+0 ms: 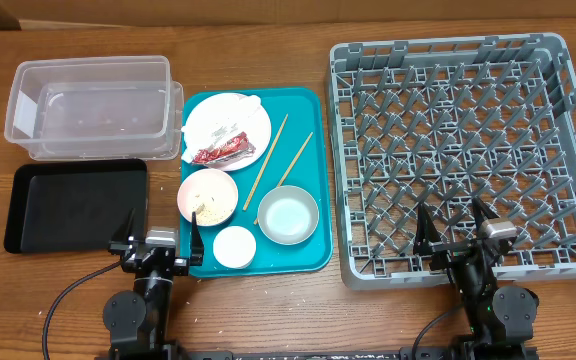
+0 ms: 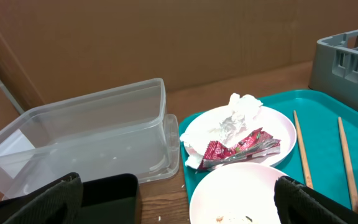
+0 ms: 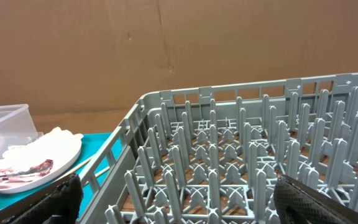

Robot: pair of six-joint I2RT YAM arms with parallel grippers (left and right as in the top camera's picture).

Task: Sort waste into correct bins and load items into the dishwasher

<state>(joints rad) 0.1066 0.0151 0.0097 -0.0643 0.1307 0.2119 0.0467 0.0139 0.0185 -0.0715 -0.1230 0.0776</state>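
1. Overhead: you'll find the napkin (image 1: pixel 236 112) and wrapper (image 1: pixel 218 152) on the plate (image 1: pixel 200 125), ahead and slightly right of the left gripper (image 1: pixel 164 238).
2. Your left arm is nearer; the tub (image 1: pixel 93 110) sits left of the plate.
3. Left gripper and right gripper (image 1: pixel 455 228) both gape wide, holding nothing.

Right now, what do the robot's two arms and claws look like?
The left arm and right arm are black with rounded joint housings. The left claw and right claw each have two dark fingers and a small silver-grey block at the wrist. A thin black cable trails from each base. No markings are readable.
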